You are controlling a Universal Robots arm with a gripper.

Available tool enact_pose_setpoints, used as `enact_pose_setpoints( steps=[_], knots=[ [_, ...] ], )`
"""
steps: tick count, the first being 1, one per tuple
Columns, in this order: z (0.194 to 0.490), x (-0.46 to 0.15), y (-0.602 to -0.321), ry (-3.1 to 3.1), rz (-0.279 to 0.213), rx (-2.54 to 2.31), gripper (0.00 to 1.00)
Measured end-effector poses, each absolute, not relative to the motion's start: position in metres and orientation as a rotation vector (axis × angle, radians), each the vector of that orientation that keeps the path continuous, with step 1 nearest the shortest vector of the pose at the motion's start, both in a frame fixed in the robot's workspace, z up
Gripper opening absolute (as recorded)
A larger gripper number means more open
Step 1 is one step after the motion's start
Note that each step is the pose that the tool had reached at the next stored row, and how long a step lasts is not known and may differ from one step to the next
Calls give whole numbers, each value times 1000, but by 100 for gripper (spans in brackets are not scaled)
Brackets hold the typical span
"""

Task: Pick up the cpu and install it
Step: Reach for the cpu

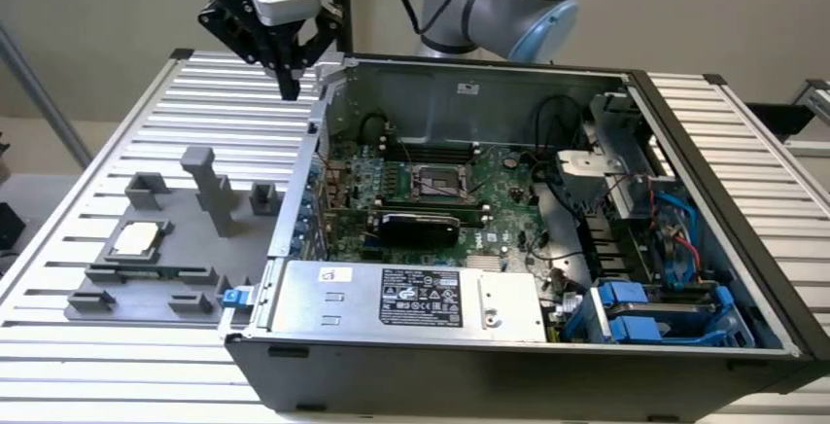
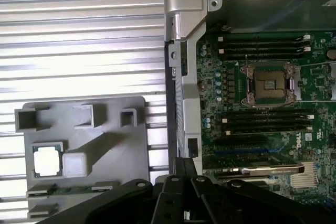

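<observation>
The cpu [image 1: 136, 239], a small silvery square with a pale rim, lies flat in a recess of the grey fixture plate [image 1: 155, 278] on the exterior view's left. In the wrist view the cpu [image 2: 47, 160] sits beside a pale block on that fixture [image 2: 105, 145]. My gripper [image 1: 288, 84] hangs high over the slatted table, by the far left corner of the computer case and well apart from the cpu. Its fingers [image 2: 184, 174] meet at the tips, shut on nothing. The motherboard's socket [image 1: 441, 183] [image 2: 269, 84] lies open in its metal frame inside the case.
The open computer case [image 1: 726, 200] takes up the middle and right of the table, with a power supply [image 1: 415, 298] at the front, cables and blue drive bays [image 1: 648, 312]. Grey posts [image 1: 208, 191] stand up from the fixture. The case wall [image 2: 184, 51] runs between fixture and motherboard.
</observation>
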State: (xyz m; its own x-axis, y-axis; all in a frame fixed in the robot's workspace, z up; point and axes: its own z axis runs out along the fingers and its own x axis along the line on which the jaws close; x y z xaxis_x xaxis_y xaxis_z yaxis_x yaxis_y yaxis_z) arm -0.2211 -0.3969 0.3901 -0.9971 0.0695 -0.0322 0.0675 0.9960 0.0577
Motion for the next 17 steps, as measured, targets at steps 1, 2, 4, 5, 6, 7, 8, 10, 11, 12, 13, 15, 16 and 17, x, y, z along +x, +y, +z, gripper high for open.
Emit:
enact_pose_setpoints(
  steps=[1, 2, 4, 5, 6, 7, 8, 10, 11, 12, 13, 15, 16, 17],
  knots=[
    [390, -226, -397, 3104, 88, 107, 11],
    [390, -230, -397, 3104, 88, 106, 11],
    [390, -240, -397, 3104, 88, 107, 11],
    [390, -244, -397, 3104, 88, 107, 11],
    [390, -249, -397, 3104, 88, 106, 11],
    [390, -253, -397, 3104, 88, 106, 11],
    [390, -257, -397, 3104, 88, 106, 11],
    [390, -267, -397, 3104, 87, 107, 11],
    [390, -271, -397, 3104, 87, 106, 11],
    [390, -276, -397, 3104, 87, 106, 11],
    [390, -280, -397, 3104, 86, 106, 11],
    [390, -289, -397, 3104, 85, 107, 11],
    [390, -294, -397, 3104, 84, 106, 11],
    [390, -298, -397, 3104, 83, 106, 11]
  ],
)
